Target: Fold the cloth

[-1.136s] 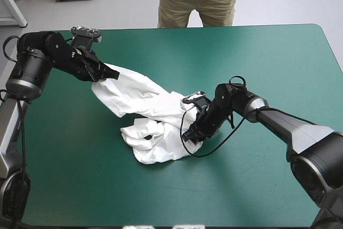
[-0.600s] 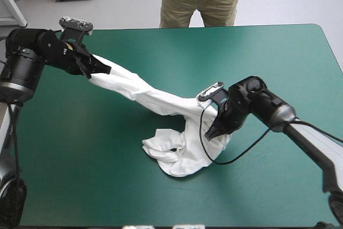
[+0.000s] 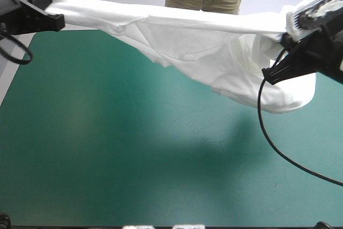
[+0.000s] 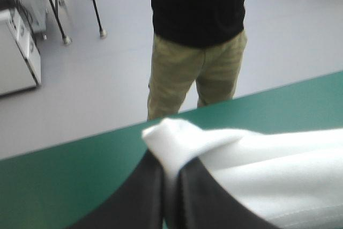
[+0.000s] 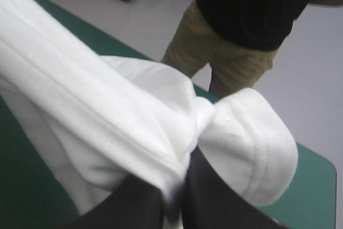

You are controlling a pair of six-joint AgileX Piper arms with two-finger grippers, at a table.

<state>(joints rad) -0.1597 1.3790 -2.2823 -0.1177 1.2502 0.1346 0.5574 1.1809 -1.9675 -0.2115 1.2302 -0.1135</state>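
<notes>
T-shirt [image 3: 214,52]: aloft over the desk [image 3: 134,159] — stretched wide.
Left pincer [image 4: 170,171]: clamped on a corner.
Right pincer [image 5: 185,159]: clamped on bunched fabric.

One white T-shirt [image 3: 214,52] is in view, a single garment. There are two hands, the left hand [image 4: 171,171] and the right hand [image 5: 179,182], each with two black fingers [image 4: 138,199], four fingers in all. One desk [image 3: 134,159] carries one teal-green cover.
</notes>
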